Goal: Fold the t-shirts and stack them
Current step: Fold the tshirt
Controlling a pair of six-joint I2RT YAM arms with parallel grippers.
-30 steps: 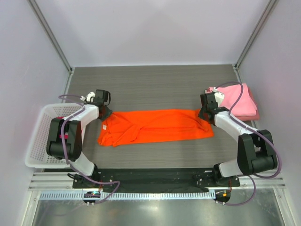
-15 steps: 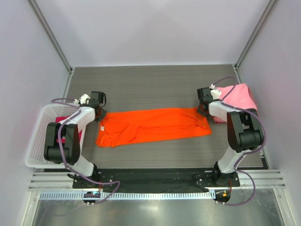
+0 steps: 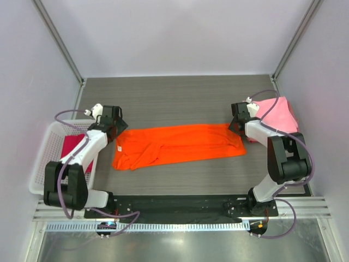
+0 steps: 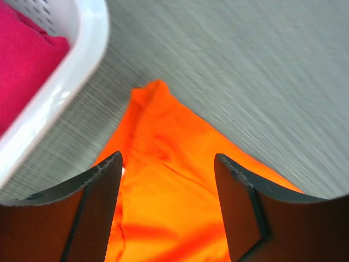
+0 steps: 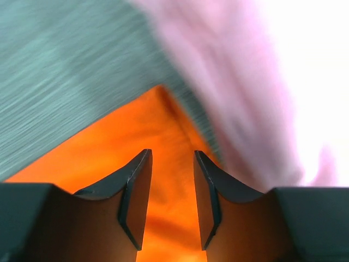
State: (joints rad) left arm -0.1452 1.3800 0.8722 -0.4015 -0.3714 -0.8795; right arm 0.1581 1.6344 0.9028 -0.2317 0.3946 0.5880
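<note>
Orange t-shirt (image 3: pixel 180 144) lay lengthwise left to right, left gripper (image 4: pixel 166 164) over its far-left corner, right gripper (image 5: pixel 172 158) over its far-right corner, both with jaws apart, holding nothing.

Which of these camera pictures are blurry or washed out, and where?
Top view: sharp and evenly lit, the orange shirt crisp. Left wrist view: the table smears into streaks, the basket rim soft. Right wrist view: the pink shirt is blurred and bleaches to white at the upper right.
</note>
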